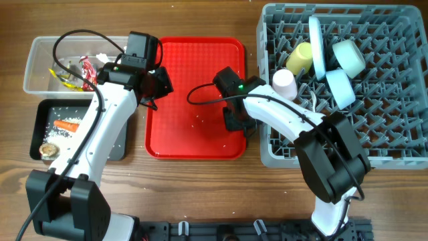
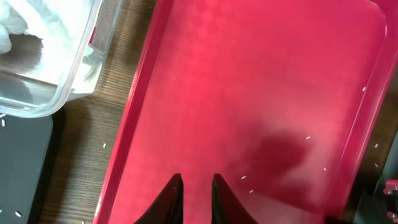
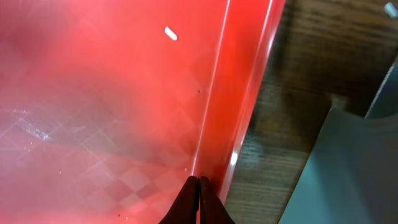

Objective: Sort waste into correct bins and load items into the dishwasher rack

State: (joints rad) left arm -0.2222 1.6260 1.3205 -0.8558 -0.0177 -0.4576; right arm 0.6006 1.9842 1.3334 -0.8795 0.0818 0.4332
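Now | your left fingers (image 2: 197, 186) narrow, empty | rice grains (image 2: 250, 191) just right of them on red tray (image 2: 249, 74) | right fingers (image 3: 199, 190) shut, seemingly empty

Three views: one from above, two riding the wrists.
The overhead camera looks straight down on the whole wooden table (image 1: 200, 181). The left wrist camera peers past the left claw (image 2: 196, 182), close over the flat red plastic tray (image 2: 249, 93). The right wrist camera sits nearer still, behind the right claw (image 3: 199, 182), at the tray's edge. All three share that tray.
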